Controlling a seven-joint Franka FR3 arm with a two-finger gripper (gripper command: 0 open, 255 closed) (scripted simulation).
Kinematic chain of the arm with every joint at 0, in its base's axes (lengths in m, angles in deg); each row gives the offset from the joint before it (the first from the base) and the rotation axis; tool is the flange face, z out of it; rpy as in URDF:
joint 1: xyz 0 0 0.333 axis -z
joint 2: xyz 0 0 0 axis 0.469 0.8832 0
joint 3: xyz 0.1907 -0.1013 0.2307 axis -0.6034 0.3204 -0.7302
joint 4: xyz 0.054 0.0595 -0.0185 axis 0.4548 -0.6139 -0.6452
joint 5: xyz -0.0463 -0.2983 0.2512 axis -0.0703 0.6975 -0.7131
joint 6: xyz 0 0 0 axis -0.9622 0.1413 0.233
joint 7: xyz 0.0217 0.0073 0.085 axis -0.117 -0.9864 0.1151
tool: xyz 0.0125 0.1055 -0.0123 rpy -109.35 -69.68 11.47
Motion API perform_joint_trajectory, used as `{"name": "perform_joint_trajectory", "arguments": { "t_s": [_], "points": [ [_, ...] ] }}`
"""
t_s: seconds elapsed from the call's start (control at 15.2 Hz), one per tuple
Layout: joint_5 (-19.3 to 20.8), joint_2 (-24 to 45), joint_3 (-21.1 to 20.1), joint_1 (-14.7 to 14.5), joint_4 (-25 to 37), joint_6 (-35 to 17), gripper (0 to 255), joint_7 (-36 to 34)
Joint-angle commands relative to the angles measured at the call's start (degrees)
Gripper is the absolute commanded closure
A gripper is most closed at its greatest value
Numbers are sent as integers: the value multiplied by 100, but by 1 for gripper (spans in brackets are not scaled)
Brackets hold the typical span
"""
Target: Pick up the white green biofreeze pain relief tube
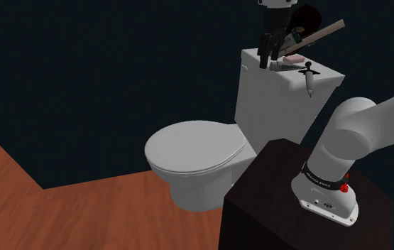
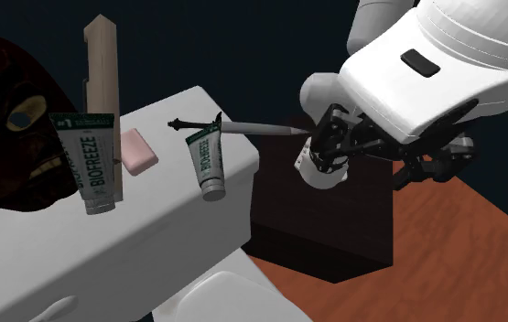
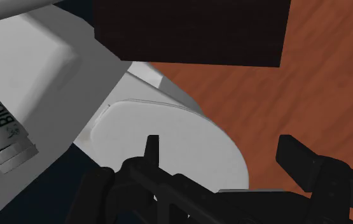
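Note:
Two white tubes with green bands and BIOFREEZE lettering are on the white toilet tank lid (image 2: 151,210). One tube (image 2: 208,163) lies near the lid's edge, cap end outward. The other tube (image 2: 90,160) leans upright by a wooden block (image 2: 102,64). My black gripper (image 1: 266,60) hangs out past the lid's edge. In the wrist view the gripper (image 3: 222,146) is open with nothing between its fingers. A tube (image 3: 0,137) lies off to one side of the fingers, its cap over the lid's edge, untouched.
On the lid also sit a pink soap bar (image 2: 138,151), a thin dagger-like tool (image 2: 243,128) and a dark mask (image 2: 5,128). The toilet seat (image 1: 195,145) is shut below. The dark stand (image 1: 294,206) stands on a wooden floor (image 1: 60,213); black area lies behind.

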Motion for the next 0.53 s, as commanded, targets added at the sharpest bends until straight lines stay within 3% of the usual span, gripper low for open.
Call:
{"name": "perform_joint_trajectory", "arguments": {
  "t_s": [0.0,0.46],
  "points": [
    [0,0,0,0,0,0,0,0],
    [769,-296,1281,-109,-258,-273,0,2009]
  ]
}}
